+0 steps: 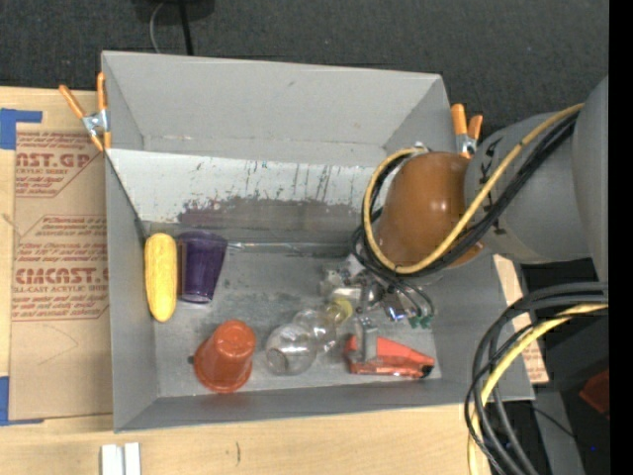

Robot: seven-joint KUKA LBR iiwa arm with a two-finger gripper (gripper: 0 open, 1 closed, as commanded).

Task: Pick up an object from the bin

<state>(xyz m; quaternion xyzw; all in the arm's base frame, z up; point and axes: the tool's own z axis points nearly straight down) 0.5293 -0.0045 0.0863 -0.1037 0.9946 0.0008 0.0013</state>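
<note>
Red flat tool [393, 358] lies at the bin's [267, 117] front right, long axis left-right along the front wall. Gripper [368, 311] hangs above its left end; grip width cannot be told.

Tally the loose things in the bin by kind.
Cups: 3 (purple cup, orange cup, clear cup)
Yellow corn cob: 1
Flat red tool: 1
Total: 5

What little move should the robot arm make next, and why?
Probably ease down a little toward the red tool. The gripper sits low in the right part of the bin, close by that tool and the clear cup, so those are nearest.
</note>
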